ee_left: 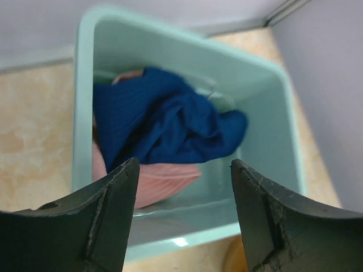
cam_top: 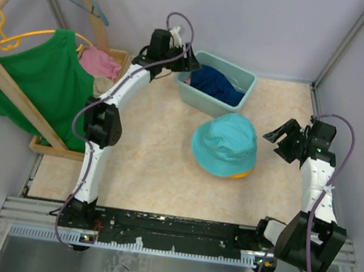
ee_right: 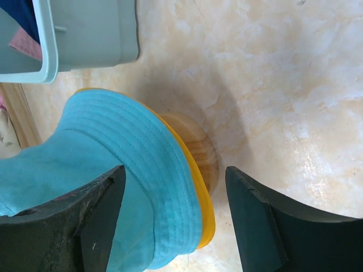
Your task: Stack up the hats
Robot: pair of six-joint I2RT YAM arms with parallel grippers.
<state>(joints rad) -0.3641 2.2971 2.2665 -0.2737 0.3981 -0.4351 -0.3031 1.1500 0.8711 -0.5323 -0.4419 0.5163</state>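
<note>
Top external view: the teal hat (cam_top: 224,143) sits on the orange-yellow hat (cam_top: 241,176) mid-table, the navy hat (cam_top: 217,83) and pink hat (ee_left: 164,180) lie in the bin (cam_top: 243,72) beneath the spread-open left gripper (ee_left: 184,164), and the right gripper (ee_right: 174,170) is released beside the stack.

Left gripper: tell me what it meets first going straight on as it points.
Probably the navy blue hat, crumpled in the teal bin on top of the pink hat. The left gripper is open and aimed into the bin; depth is unclear.

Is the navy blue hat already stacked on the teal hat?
No, the navy blue hat lies in the bin over the pink hat, apart from the teal hat.
</note>
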